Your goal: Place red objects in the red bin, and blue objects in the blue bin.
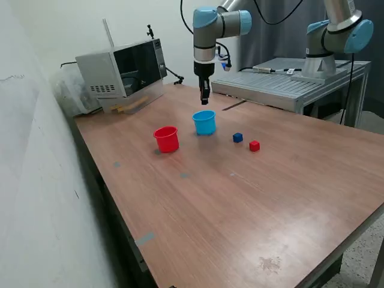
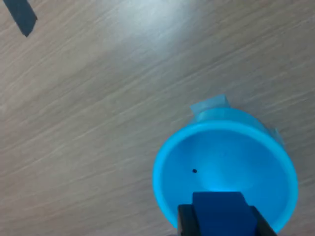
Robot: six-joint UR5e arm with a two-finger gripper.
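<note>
My gripper (image 1: 204,99) hangs straight above the light blue bin (image 1: 204,122). In the wrist view its jaws are shut on a dark blue cube (image 2: 218,205), which sits over the open mouth of the blue bin (image 2: 197,147); the gripper (image 2: 220,223) is only partly in frame. The red bin (image 1: 166,139) stands on the table toward the exterior view's left of the blue one. A second dark blue cube (image 1: 237,137) and a small red cube (image 1: 254,146) lie on the table toward the exterior view's right of the bins.
A microwave (image 1: 123,72) stands at the back of the wooden table (image 1: 240,216). A second arm (image 1: 336,33) is mounted on a metal platform (image 1: 288,84) at the back right. Small tape patches (image 1: 144,239) mark the tabletop. A wall borders the exterior view's left.
</note>
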